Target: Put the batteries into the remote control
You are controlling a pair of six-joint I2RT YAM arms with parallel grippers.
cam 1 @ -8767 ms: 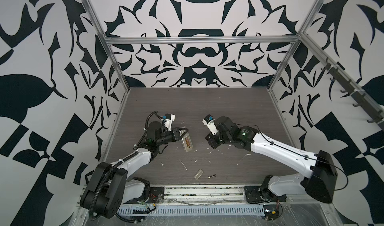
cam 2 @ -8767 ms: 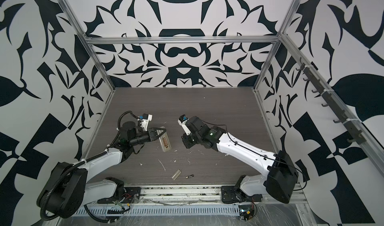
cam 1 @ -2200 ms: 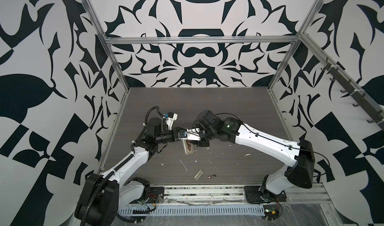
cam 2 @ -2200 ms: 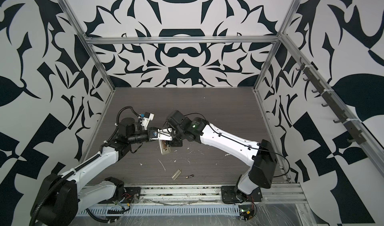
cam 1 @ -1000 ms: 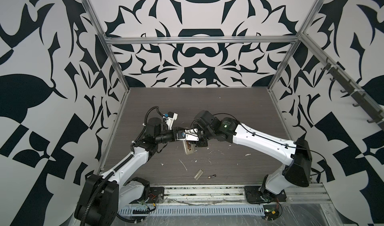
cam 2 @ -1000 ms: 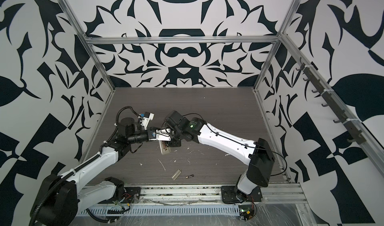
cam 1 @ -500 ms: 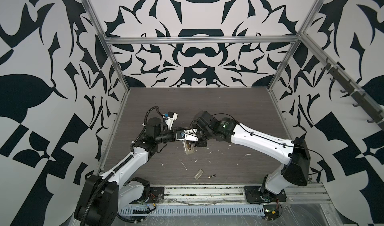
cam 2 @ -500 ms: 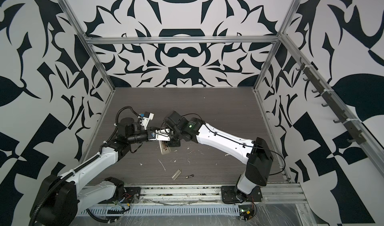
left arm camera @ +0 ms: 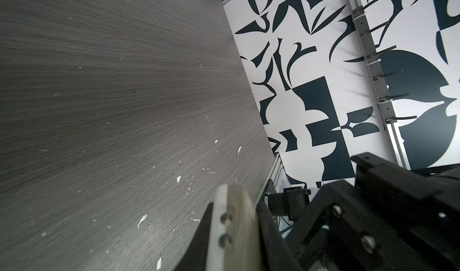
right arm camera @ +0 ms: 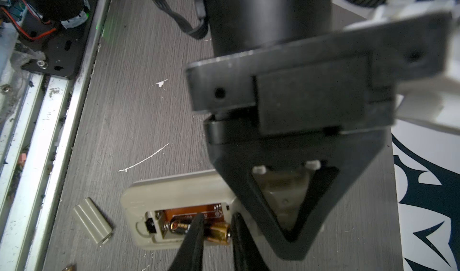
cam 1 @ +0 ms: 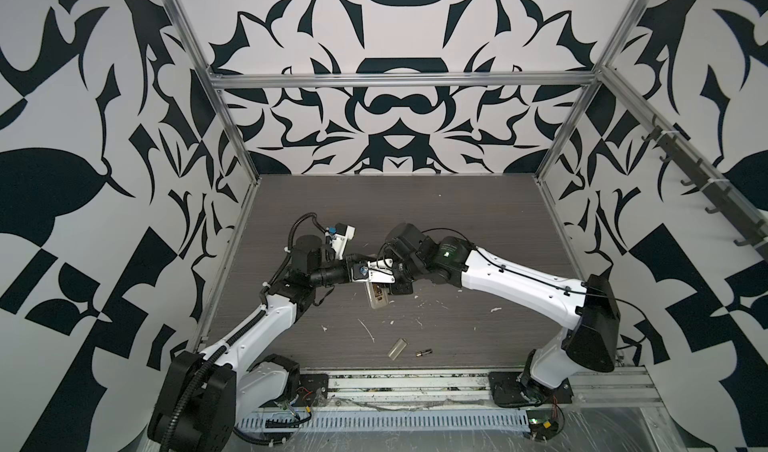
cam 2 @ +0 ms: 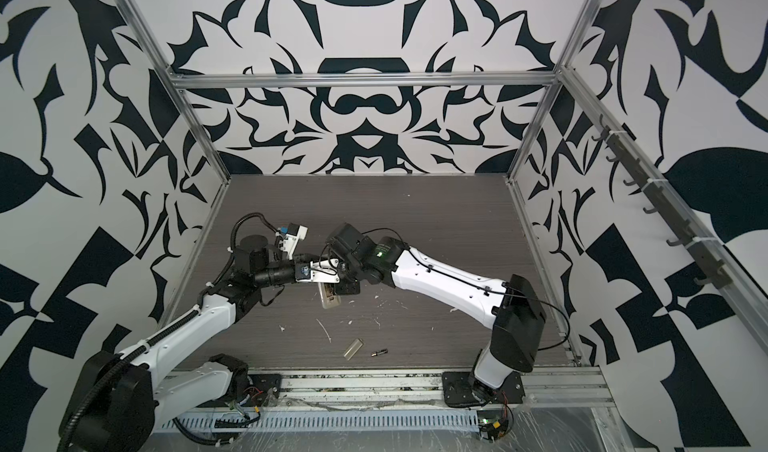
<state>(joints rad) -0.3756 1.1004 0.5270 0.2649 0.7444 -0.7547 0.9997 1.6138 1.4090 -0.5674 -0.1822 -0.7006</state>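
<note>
The beige-backed remote control [cam 1: 378, 300] [cam 2: 330, 301] hangs well above the table's middle, recess up. My left gripper [cam 1: 383, 278] [left arm camera: 235, 220] is shut on its upper part, and its black finger [right arm camera: 239, 182] crosses the remote [right arm camera: 174, 190] in the right wrist view. One battery [right arm camera: 217, 232] lies in the open recess against the spring. My right gripper [right arm camera: 216, 237] [cam 1: 395, 290] is closing on it, fingers straddling its gold end. A second battery [cam 1: 424, 352] [cam 2: 379, 352] lies loose near the table's front edge.
The loose beige cover [cam 1: 397, 349] [cam 2: 353, 349] [right arm camera: 92, 218] lies beside the loose battery. White scraps [cam 1: 368, 329] litter the dark table [cam 1: 457, 221]. Both arms meet at the centre, wrists nearly touching. A metal rail [cam 1: 415, 381] runs along the front.
Over the last second both grippers stay at the remote, nearly still. Earlier my right gripper was a little lower and to the right and has since crossed to the remote.
</note>
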